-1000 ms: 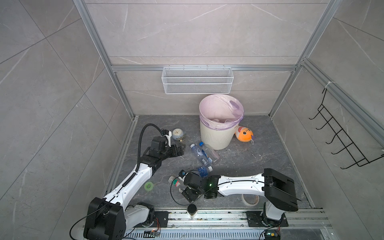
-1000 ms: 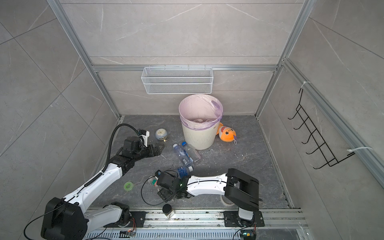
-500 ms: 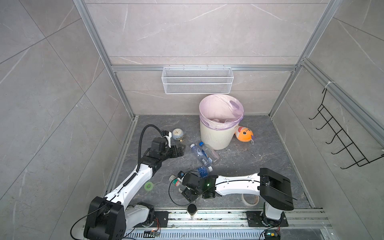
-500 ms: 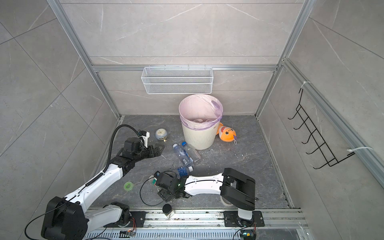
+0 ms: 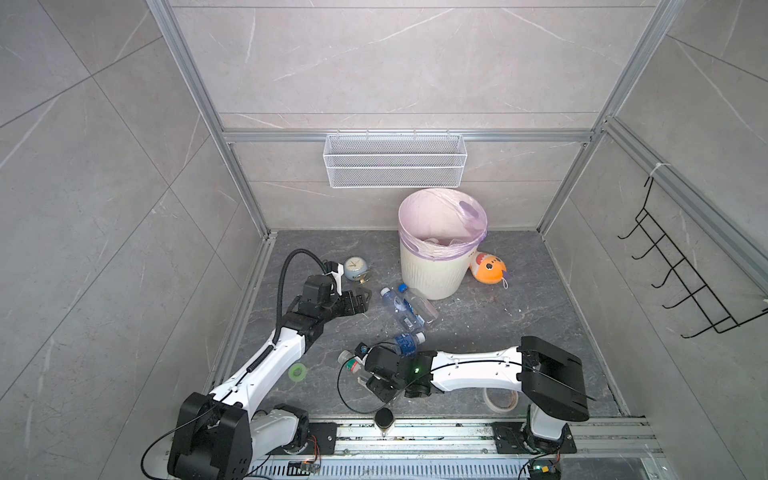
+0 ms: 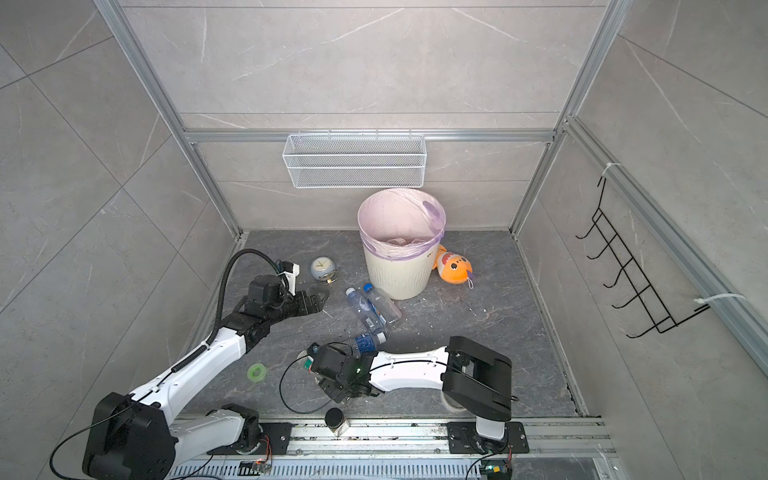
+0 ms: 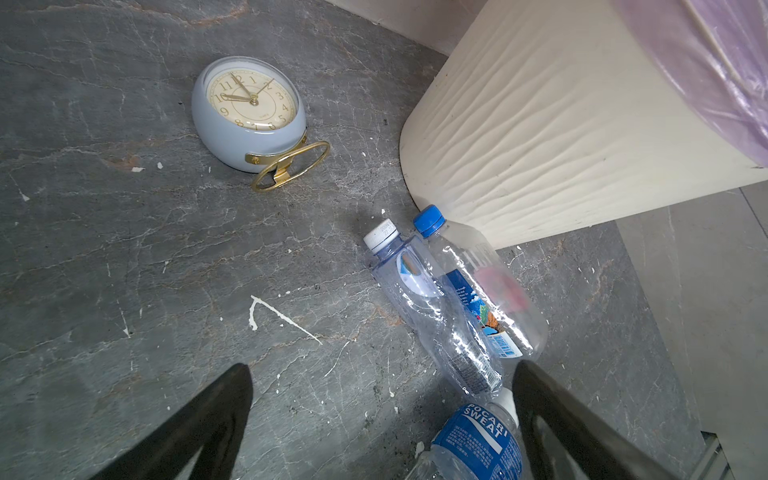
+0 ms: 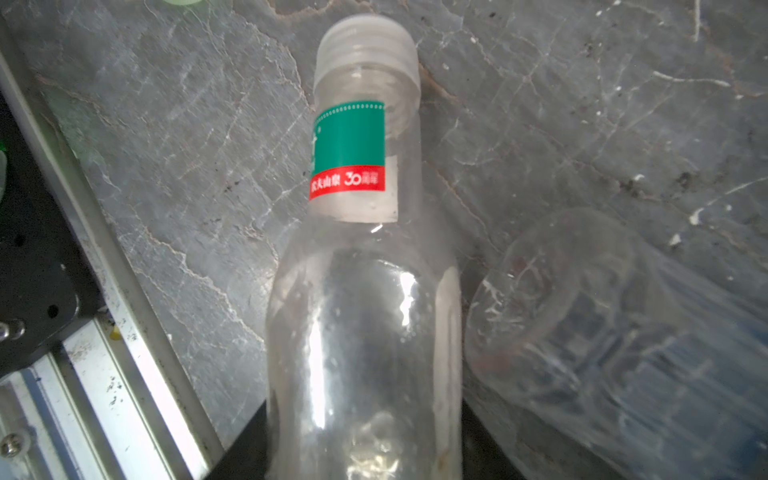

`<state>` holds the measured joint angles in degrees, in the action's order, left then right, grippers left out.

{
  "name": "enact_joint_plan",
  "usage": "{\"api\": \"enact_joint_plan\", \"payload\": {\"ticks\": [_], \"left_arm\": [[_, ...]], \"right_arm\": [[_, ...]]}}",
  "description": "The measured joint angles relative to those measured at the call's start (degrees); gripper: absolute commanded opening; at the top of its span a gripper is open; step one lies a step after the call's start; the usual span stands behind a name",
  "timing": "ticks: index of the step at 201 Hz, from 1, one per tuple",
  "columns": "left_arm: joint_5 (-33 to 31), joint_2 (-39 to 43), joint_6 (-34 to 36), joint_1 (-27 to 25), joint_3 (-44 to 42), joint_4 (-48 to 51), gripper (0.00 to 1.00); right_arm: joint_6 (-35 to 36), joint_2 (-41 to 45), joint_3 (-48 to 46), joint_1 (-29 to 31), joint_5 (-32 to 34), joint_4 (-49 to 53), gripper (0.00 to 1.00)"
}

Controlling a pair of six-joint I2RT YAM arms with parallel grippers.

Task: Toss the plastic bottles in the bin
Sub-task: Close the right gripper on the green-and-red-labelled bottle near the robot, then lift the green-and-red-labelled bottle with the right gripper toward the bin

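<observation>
My right pincer [image 8: 365,436] is clamped on the green-labelled bottle [image 8: 361,291], whose base is cut off below the fingers [image 8: 245,453]. Its long axis runs straight out from the pincer, cap end foremost. A blurred clear bottle [image 8: 602,353] lies just beside. My left pincer [image 7: 382,374] gapes wide, the bin [image 7: 561,145] ahead.

Closed booth. Walls [image 5: 395,62] are big grey stone-look tiles with faint white veins, set in a silver metal frame [image 5: 519,136]. Floor [image 5: 519,316] is a dark grey marbled slab, scuffed, with white specks. A white wire basket [image 5: 395,164] hangs on the back wall, and a black hook rack [image 5: 685,266] on the right wall. A metal rail [image 5: 436,432] runs along the front edge. Light is flat and even, shadows soft.
</observation>
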<state>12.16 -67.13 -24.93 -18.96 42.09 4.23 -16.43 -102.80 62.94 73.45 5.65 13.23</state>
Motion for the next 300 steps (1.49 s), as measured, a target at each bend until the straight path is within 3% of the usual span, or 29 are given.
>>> {"api": "enact_joint_plan", "payload": {"ticks": [127,217,300], "left_arm": [[0.15,-0.87,-0.07,0.00,0.00,0.09,1.00],[0.00,-2.82,-0.07,-2.75,0.00,0.42,1.00],[-0.09,-3.45,0.02,-4.85,0.00,0.39,1.00]], "right_arm": [[1.40,16.48,-7.76,0.92,6.93,1.53,0.35],[-4.33,34.91,-19.87,0.96,19.76,1.46,0.34],[-10.34,46.95,-25.09,0.96,31.04,3.23,0.35]]}}
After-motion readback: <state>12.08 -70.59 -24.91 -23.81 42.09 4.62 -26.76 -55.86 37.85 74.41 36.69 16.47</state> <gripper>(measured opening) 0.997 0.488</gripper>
